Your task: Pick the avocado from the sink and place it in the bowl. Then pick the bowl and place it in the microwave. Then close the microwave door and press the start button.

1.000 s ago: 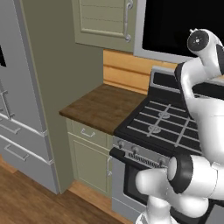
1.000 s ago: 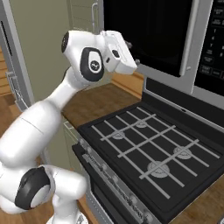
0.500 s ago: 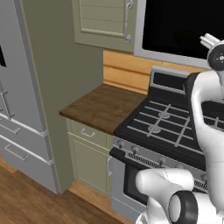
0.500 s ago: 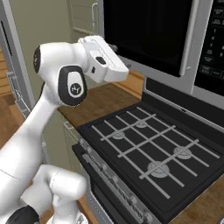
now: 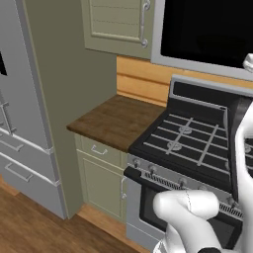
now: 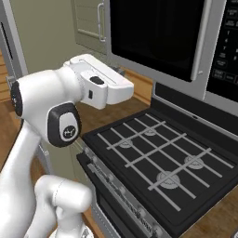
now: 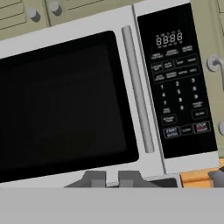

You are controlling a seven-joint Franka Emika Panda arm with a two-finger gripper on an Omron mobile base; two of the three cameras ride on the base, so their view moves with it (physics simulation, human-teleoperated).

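The microwave (image 7: pixel 131 26) hangs above the stove, and its door (image 7: pixel 61 105) is closed, its black window dark. A long grey bar handle (image 7: pixel 138 87) runs beside the black control strip (image 7: pixel 179 87), where the start button (image 7: pixel 171 132) sits low on the left. My gripper (image 7: pixel 111 180) faces the door's lower edge, fingertips close together and holding nothing. In the right base view my hand (image 6: pixel 107 86) hovers left of the microwave door (image 6: pixel 153 32). The avocado, bowl and sink are out of view.
A black gas stove (image 6: pixel 158 148) lies below the microwave. A wooden counter (image 5: pixel 113 121) sits to its left, with beige cabinets (image 5: pixel 118 22) above and a grey fridge (image 5: pixel 15 99) at the far left.
The arm has pulled back, carrying the hand lower and farther from the microwave front. The base and the kitchen have stayed put.
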